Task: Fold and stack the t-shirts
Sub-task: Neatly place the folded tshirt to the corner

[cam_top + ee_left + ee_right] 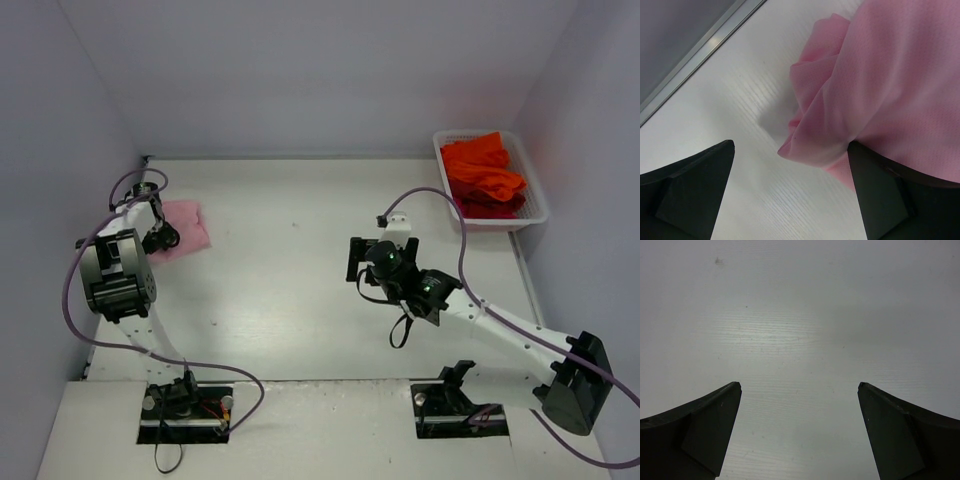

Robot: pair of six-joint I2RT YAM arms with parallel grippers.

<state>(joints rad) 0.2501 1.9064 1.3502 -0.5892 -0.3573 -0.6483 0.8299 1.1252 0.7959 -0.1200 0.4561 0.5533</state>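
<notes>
A light pink t-shirt lies bunched and folded near the table's left edge; in the left wrist view its rounded fold fills the upper right. My left gripper stands open right at the shirt's left side, one finger on bare table, the other against the cloth, nothing gripped. Bright orange-red t-shirts lie heaped in the white mesh basket at the back right. Over the table's middle hangs my right gripper, open with only bare tabletop between its fingers.
Pale walls close in the white table on the left, back and right. A metal strip runs along the table's edge by the left wall. Purple cables loop from both arms.
</notes>
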